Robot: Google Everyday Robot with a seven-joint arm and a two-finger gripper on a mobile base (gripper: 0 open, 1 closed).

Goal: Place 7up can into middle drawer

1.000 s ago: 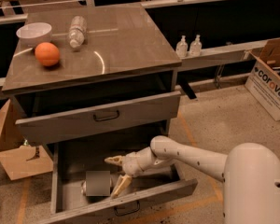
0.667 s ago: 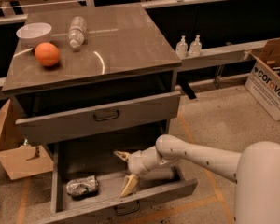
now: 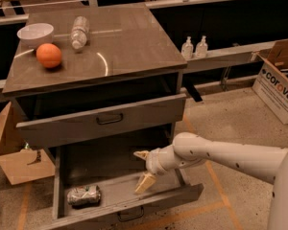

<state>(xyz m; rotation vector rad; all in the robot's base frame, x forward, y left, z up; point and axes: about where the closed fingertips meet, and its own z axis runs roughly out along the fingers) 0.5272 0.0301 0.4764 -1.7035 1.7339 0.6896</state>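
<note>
Silver-white with green marks, the 7up can (image 3: 84, 195) lies on its side on the flat floor of the middle drawer (image 3: 116, 185), in the lower left of the frame, close to the drawer's left wall; that drawer stands pulled out, its low front panel along the bottom edge. My gripper (image 3: 144, 168) hangs over the drawer's right half, low in the centre of the frame, my arm (image 3: 221, 153) reaching in from the right; my jaws are spread wide and hold nothing, and the can sits well apart from them to the left. Above, the taller-fronted drawer (image 3: 103, 120) juts out a little; on the cabinet top, upper left, rest an orange (image 3: 49, 55), a white bowl (image 3: 35, 32) and a clear bottle (image 3: 79, 31).
</note>
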